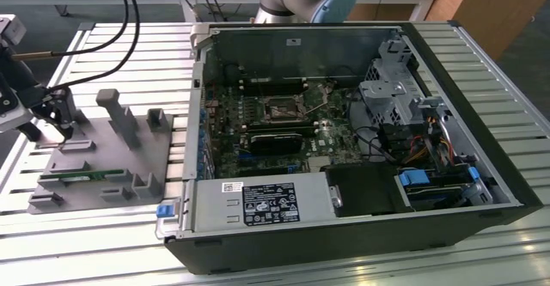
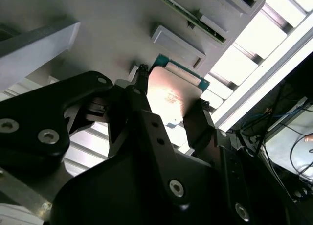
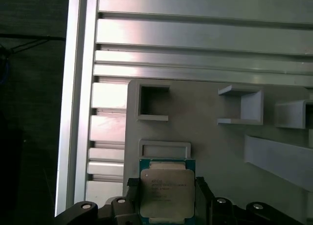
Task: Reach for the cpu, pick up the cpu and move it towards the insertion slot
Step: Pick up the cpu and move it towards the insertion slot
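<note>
The cpu (image 3: 167,191), a flat square chip with a shiny silver top and a green rim, sits between the two dark fingers of my gripper (image 3: 165,185). In the second wrist view the fingers (image 2: 141,80) press against opposite edges of the cpu (image 2: 171,95), just over the grey fixture plate (image 2: 112,29). In the exterior view my gripper (image 1: 53,120) hangs over the plate's far corner at the exterior view's left. The insertion slot (image 1: 279,109), a dark square in a silvery bracket, lies on the motherboard inside the open computer case, well to the exterior view's right of my gripper.
The grey fixture plate (image 1: 103,163) carries upright posts (image 1: 116,115) and a green memory stick (image 1: 82,178). The silvery case wall (image 1: 193,105) stands between plate and motherboard. Cables (image 1: 120,35) hang above the slatted aluminium table (image 1: 86,234).
</note>
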`<action>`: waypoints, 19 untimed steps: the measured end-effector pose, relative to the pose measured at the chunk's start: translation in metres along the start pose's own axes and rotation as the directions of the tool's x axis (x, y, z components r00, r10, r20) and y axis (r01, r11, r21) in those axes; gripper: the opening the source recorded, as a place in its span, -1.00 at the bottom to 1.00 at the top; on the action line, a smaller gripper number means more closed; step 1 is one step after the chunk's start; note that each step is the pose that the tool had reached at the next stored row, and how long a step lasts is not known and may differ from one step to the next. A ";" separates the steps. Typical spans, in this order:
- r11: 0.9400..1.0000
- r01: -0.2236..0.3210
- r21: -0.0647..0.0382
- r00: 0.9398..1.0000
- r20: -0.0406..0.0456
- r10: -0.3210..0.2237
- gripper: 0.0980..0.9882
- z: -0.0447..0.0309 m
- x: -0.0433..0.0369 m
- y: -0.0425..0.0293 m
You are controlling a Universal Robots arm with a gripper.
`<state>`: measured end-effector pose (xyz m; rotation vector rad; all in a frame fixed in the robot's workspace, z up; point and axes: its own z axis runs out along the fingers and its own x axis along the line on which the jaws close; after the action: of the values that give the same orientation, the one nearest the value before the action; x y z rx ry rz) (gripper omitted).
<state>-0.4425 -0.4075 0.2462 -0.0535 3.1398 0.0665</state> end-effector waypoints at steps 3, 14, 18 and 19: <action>1.000 0.000 0.000 1.000 0.000 0.000 -0.01 -0.0022 0.0000 0.0001; 1.000 0.000 0.000 1.000 0.000 0.000 -0.01 -0.0176 0.0000 0.0008; 1.000 0.000 0.000 1.000 0.000 0.000 -0.01 -0.0221 0.0000 0.0010; 1.000 0.000 0.000 1.000 0.000 0.000 -0.01 -0.0232 -0.0001 0.0010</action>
<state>-0.4425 -0.4075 0.2694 -0.0535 3.1398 0.0666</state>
